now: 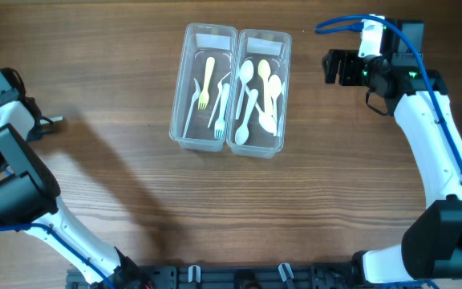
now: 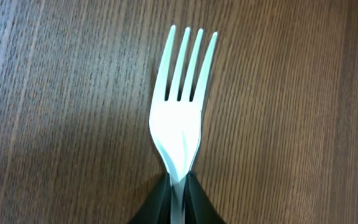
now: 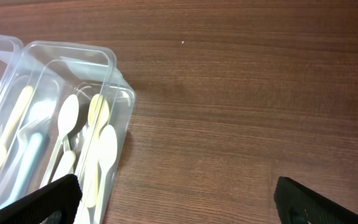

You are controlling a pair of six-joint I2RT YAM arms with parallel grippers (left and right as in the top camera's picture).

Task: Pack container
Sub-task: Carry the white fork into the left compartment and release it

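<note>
**Clear plastic containers, pair, with cutlery, on a wood-grain desk**

Desk [image 1: 135,201]: brown wood grain.

Fork container [image 1: 212,38]: a clear rectangular tub at mid-desk, the one nearer the left arm. It touches its twin along one long side. It holds one yellow fork [image 1: 206,80], one light blue fork and two white forks [image 1: 220,108], all lying lengthwise.

Spoon container [image 1: 263,40]: a matching tub on the side nearer the right arm. It holds white spoons [image 1: 246,74] and pale yellow spoons [image 1: 264,71], overlapping in a loose heap.

Loose item: one white plastic fork [image 2: 179,118], outside both tubs. It is over bare desk at the far left, well apart from the containers. Whether it touches the desk cannot be told.

Left end effector [image 2: 179,186]: pinching the white fork's handle, with the tines pointing away from the wrist camera.

Right end effector [image 3: 179,202]: fingers spread wide with nothing between them, raised high over bare desk to the right of the spoon container.
</note>
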